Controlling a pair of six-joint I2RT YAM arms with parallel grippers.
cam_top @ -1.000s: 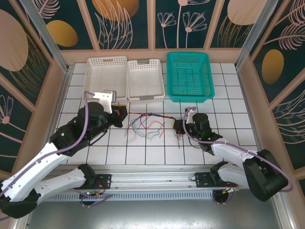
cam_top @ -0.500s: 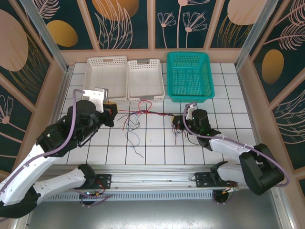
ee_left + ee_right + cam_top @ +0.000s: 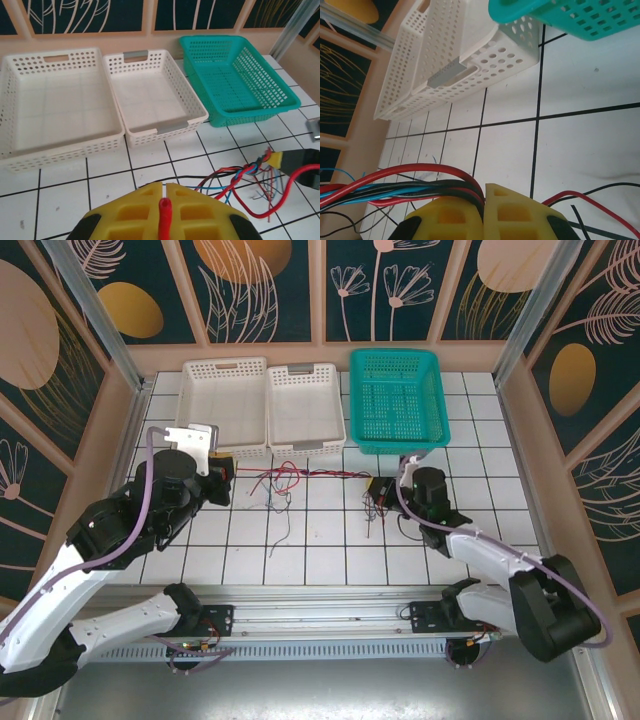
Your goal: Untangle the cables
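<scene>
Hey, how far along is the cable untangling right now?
Done: nothing separated yet. In hand: left gripper shut on a red cable, right gripper shut on the cable bundle, stretched between them. Left: red, black, blue strands twisted together; baskets hold none.

arms (image 3: 50,590): white, black joints | arm cable (image 3: 149,450): lilac | left gripper fingers (image 3: 135,210): yellow, ribbed

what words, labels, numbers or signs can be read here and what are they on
None: no readable text. The grey tabs on the middle white basket are blank; the left white basket, the teal basket and the cables carry no print that I can make out.
</scene>
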